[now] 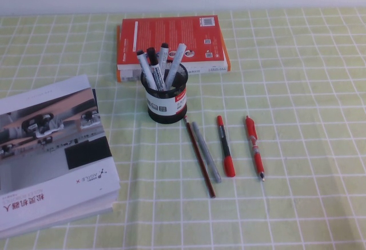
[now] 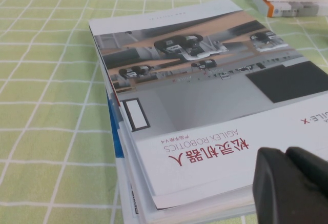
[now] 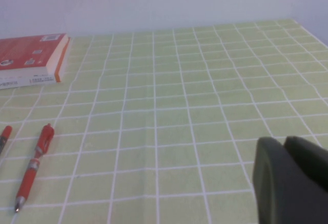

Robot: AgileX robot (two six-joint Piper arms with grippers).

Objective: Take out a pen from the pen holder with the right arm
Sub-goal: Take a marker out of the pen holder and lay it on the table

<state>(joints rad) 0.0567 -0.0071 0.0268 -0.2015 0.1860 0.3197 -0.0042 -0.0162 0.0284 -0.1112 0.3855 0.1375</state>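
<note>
Left hand (image 2: 285, 152): low, short of the near edge of the booklets (image 1: 51, 153). Fingers pressed together, nothing held.

Right hand (image 3: 283, 141): over bare checked cloth on the right side of the table (image 1: 297, 61). Fingers closed together, empty. Nothing is close to it; the red pen (image 1: 254, 147) lies well apart from it.

Booklets: a stack at 8 o'clock on the table, top cover white with a photo band.

Loose items, at 5 o'clock from the holder (image 1: 166, 98): four lie flat on the cloth, roughly parallel. From 9 to 3 o'clock they are the pencil (image 1: 200, 158), grey pen (image 1: 206, 151), red marker (image 1: 225, 147) and red pen. Pencil and grey pen lie side by side, and the pencil's far end reaches the holder's base.

Holder: black mesh cup, upright near the table's centre. Four markers (image 1: 163, 64) stand in it, leaning apart, none lifted out.

Book (image 1: 171, 41): red, flat, at 12 o'clock from the holder, just behind it.
</note>
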